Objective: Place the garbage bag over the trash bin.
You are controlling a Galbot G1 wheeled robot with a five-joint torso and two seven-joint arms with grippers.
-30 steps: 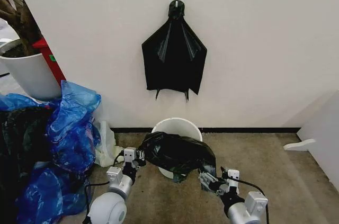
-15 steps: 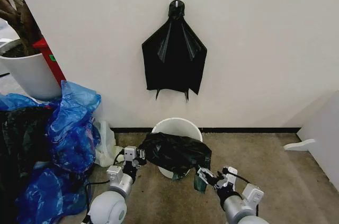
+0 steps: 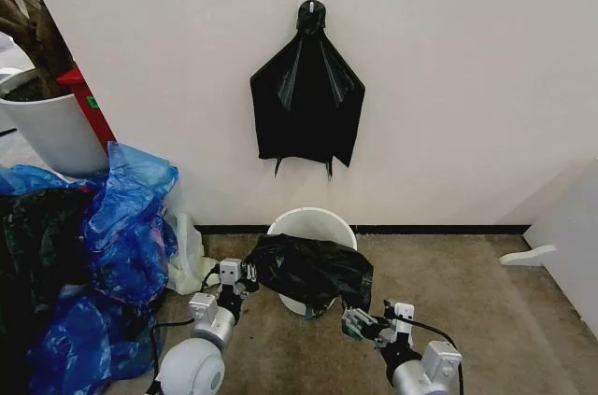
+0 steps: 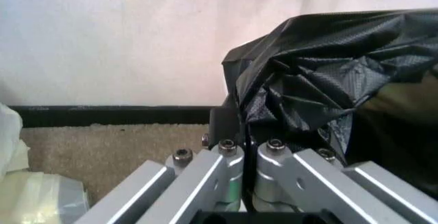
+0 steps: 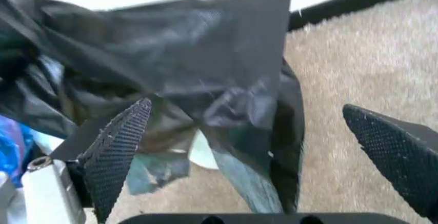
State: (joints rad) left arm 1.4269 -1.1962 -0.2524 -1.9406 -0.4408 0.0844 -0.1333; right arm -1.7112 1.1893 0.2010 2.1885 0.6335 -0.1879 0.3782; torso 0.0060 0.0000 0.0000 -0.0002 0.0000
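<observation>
Two tools flanked the garbage bag draped over the trash bin at lower centre. Left tool pinched the bag's left edge. Right tool hung spread just below its loose right hem, the nearer to that side.

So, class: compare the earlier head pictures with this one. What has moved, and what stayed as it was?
The right tool has moved down a little, its fingers now fully open. The bag's right side has shrunk back toward the trash bin. The left tool stays shut on the bag's left edge; the bin has not moved.
</observation>
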